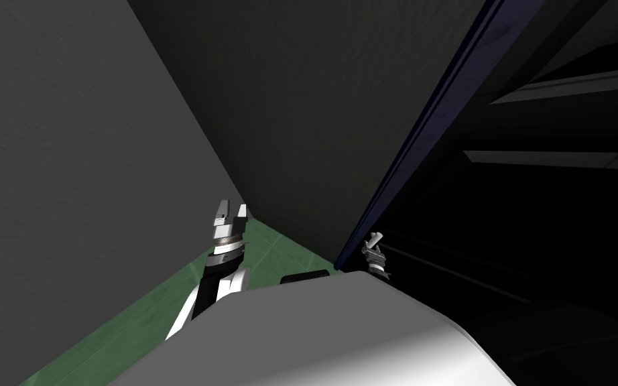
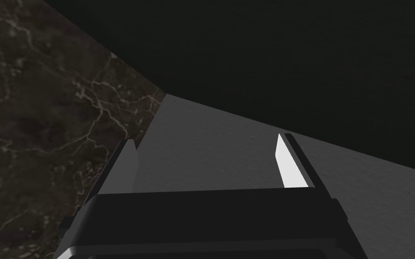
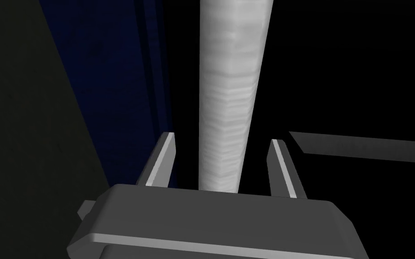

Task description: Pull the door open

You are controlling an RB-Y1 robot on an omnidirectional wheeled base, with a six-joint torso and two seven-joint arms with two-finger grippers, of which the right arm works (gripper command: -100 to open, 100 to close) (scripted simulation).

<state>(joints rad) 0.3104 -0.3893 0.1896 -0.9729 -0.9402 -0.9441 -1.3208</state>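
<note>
You're straddling the pale handle [image 3: 231,81] with the right gripper [image 3: 223,137], jaws standing wide and not yet pressing it, its long axis running away between them just right of the dark blue door [image 3: 112,90] frame, left gripper [image 1: 232,209] idling open far left.

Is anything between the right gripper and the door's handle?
Nothing visible. The right gripper is open around the pale grey handle bar, with a gap on each side, beside the dark blue door frame.
</note>
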